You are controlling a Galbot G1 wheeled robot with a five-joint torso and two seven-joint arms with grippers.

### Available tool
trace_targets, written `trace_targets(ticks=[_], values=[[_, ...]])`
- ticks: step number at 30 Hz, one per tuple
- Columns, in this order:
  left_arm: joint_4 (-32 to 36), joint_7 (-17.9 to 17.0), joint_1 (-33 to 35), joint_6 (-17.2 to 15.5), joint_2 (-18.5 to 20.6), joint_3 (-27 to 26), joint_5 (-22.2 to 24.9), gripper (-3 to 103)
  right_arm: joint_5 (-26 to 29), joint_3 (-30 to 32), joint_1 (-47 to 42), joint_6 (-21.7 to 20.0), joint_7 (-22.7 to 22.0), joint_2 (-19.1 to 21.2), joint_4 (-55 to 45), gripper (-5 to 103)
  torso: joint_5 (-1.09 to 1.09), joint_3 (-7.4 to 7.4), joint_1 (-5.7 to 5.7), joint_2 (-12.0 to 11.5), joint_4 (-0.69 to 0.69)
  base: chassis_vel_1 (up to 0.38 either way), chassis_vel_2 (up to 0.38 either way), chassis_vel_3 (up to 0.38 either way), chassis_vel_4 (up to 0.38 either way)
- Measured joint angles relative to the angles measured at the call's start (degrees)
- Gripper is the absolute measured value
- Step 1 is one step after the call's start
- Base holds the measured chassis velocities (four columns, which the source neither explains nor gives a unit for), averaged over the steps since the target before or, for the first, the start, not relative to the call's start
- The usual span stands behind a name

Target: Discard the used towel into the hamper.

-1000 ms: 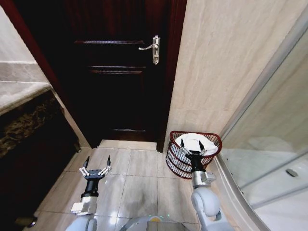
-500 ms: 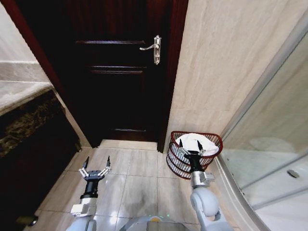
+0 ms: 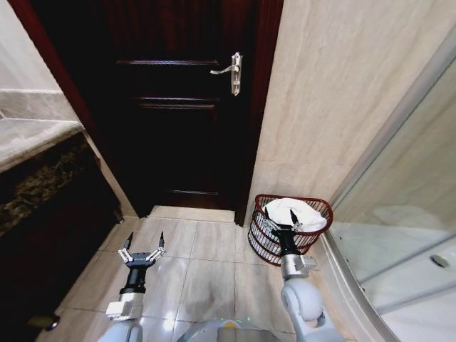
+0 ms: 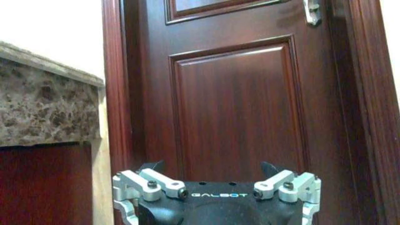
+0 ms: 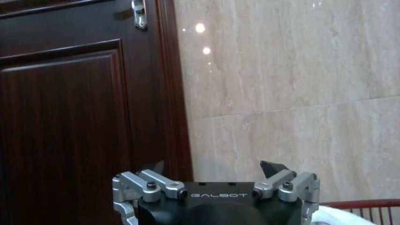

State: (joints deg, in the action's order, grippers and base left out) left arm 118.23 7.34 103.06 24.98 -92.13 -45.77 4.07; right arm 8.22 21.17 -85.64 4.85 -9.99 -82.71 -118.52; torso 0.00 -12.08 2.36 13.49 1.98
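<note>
Right claw (image 3: 280, 219) spread empty just short of the hamper (image 3: 265, 239), white towel (image 3: 298, 214) lying inside beyond its tips; best drawn straight back, clear of the rim; left claw (image 3: 142, 243) open, idle.

hamper (image 3: 288, 239) by wall (image 3: 342, 107), open floor (image 3: 206, 271) leftward

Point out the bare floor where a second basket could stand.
Free: the tiled floor between the left gripper and the hamper, up to the door. Crowded: the corner by the shower glass, where the hamper holds the towel under the right gripper.
</note>
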Motion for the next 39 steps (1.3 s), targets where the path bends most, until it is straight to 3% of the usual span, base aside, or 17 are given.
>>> trace_targets(ticks=[9, 26, 39], values=[[0.2, 0.0, 0.4, -0.4, 0.0, -0.1, -0.4, 100, 0.0, 0.5, 0.0, 0.2, -0.1, 0.2, 0.4, 100, 0.00, -0.13, 0.04, 0.2, -0.01, 0.000, 0.000, 0.000, 0.000], [1.0, 0.1, 0.3, -0.3, 0.0, -0.1, -1.3, 100, 0.0, 2.3, -0.4, 0.6, -0.1, 0.3, 0.0, 100, 0.00, -2.77, 1.38, 4.2, -0.02, -0.011, -0.016, -0.016, -0.014], [0.9, 0.1, 0.5, -0.5, 0.0, 0.1, -1.3, 100, -0.1, 2.9, -1.0, 0.8, 0.7, 0.3, -0.3, 100, 0.00, -3.66, 1.89, 5.5, -0.01, -0.009, -0.013, -0.015, -0.008]])
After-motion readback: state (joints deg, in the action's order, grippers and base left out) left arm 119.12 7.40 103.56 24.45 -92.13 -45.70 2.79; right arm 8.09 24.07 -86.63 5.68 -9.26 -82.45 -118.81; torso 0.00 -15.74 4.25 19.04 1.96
